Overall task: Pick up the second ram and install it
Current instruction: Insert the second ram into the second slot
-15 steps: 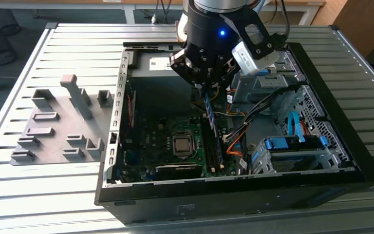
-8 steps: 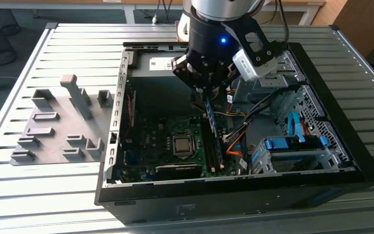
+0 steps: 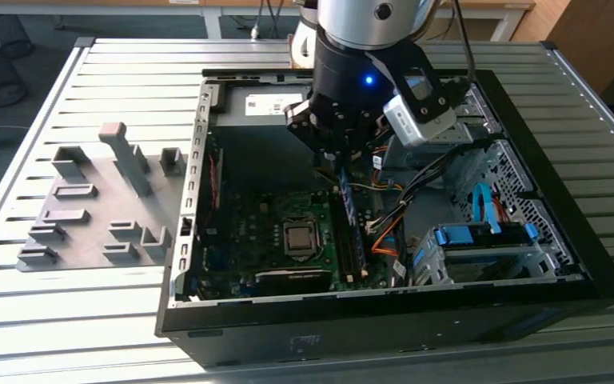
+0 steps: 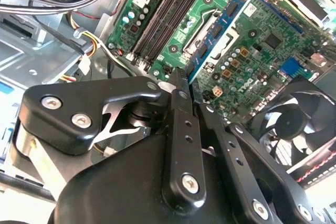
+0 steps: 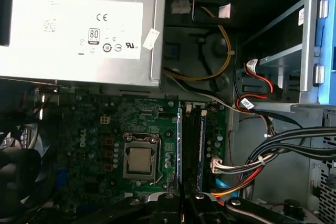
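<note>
The hand point(image 3: 341, 160) hangs inside the open computer case point(image 3: 563, 264), above the motherboard point(image 3: 275, 232). Its fingers point(image 4: 181, 103) are drawn almost together on the upper end of the second ram point(image 3: 352, 220), a thin blue-green strip held on edge. In the second wrist view the dark fingers meet over the strip's near end point(image 4: 202, 59), and it runs away from them across the green board. In the first wrist view the strip point(image 5: 201, 150) stands in line with the memory slots, just beside another installed module point(image 5: 179, 145) and beside the processor socket point(image 5: 140, 160).

Whether the strip's lower edge is seated in its slot or just above it cannot be told: the hand covers the near end, and the far end is dark in the exterior view. The fingertips are cut off at the edge of the first wrist view.

Within the case, the power supply point(image 5: 79, 30) lies beyond the motherboard, bundled cables point(image 5: 294, 142) run beside the slots, and a fan point(image 4: 296, 121) sits at the board's edge. Outside the case, on the exterior view's left, grey plastic holder blocks point(image 3: 99, 208) stand on the slatted tabletop point(image 3: 93, 320).
</note>
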Tool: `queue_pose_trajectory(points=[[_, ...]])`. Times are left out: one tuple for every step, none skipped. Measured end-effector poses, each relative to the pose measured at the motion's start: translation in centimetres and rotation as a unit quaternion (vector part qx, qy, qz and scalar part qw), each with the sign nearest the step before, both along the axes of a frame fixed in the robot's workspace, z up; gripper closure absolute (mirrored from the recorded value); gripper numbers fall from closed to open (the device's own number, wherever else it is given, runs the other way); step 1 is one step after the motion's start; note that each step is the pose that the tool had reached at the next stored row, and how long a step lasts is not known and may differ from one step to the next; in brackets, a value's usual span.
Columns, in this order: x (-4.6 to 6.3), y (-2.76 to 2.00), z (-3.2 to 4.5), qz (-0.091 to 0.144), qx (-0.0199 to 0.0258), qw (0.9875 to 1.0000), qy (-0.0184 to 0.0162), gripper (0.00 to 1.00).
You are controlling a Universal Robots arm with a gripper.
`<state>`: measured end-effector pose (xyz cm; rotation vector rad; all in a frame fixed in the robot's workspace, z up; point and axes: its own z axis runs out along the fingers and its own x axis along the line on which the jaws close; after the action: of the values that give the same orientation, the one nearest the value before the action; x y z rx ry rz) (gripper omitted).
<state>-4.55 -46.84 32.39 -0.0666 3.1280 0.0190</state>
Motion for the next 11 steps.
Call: queue_pose_trajectory(points=[[0.05,0.0,-0.13,-0.002,0.0,1.0,0.0001,0.86],[0.09,0.0,-0.24,-0.004,0.0,1.0,0.0001,0.86],[0.09,0.0,-0.31,-0.008,0.0,1.0,0.0001,0.86],[0.1,0.0,-0.33,-0.011,-0.0001,0.9999,0.0001,0.86],[0.11,0.0,-0.33,-0.013,-0.0001,0.9999,0.0001,0.86],[0.11,0.0,-0.33,-0.013,-0.0001,0.9999,0.0001,0.86],[0.12,0.0,-0.34,-0.013,-0.0001,0.9999,0.0001,0.86],[0.12,0.0,-0.34,-0.013,-0.0001,0.9999,0.0001,0.86],[0.12,0.0,-0.37,-0.013,0.0,0.9999,0.0001,0.86],[0.12,0.0,-0.53,-0.013,0.0002,0.9999,0.0,0.86],[0.16,0.0,-0.69,-0.013,0.0,0.9999,0.0001,0.86]])
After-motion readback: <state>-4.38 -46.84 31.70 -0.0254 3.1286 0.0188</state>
